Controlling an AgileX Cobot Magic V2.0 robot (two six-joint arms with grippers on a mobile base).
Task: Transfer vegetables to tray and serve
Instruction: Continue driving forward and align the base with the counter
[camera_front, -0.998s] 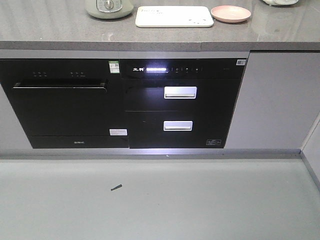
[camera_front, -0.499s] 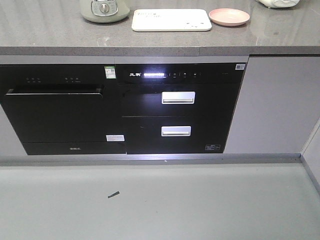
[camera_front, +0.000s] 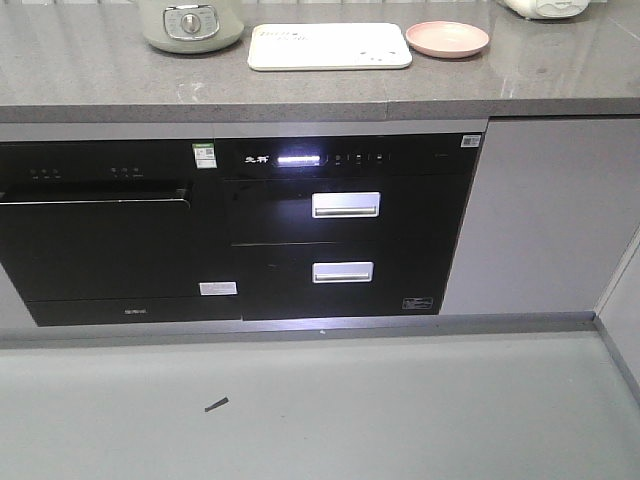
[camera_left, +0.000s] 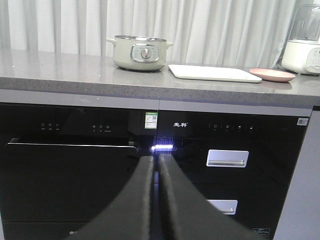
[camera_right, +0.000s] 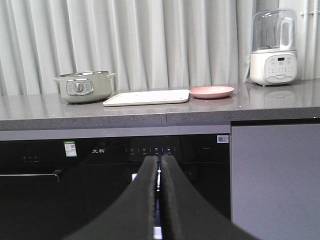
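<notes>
The tray (camera_front: 330, 47) is lying flat on the grey counter (camera_front: 100, 80), with its long axis running left to right, parallel to the counter's front edge. It is sitting between a pale green pot (camera_front: 192, 24) on its left and a round pink plate (camera_front: 447, 39) just beside its right end, apart from both. The lettuce leaf is not showing in any view: no green is appearing on the tray, on the plate or on the visible counter, so its position cannot be told. The left gripper (camera_left: 156, 159) is pointing at the black appliance fronts (camera_front: 340, 230) below the counter, with its two fingers pressed together and holding nothing. The right gripper (camera_right: 159, 161) is doing the same, fingers closed on each other and empty. Both grippers are sitting above counter level and well apart from the tray. From the left wrist view the tray is lying above and to the right of the fingers. From the right wrist view it is lying above and slightly to the left, with the plate above and to the right. Judged from this, the tray is sitting roughly between the two arms, and the right arm is the nearer one to the plate. The tray is appearing cream-white, rectangular with rounded corners and a low raised rim, with faint grey markings on its surface. A white blender (camera_right: 274, 47) is standing further right along the counter.
</notes>
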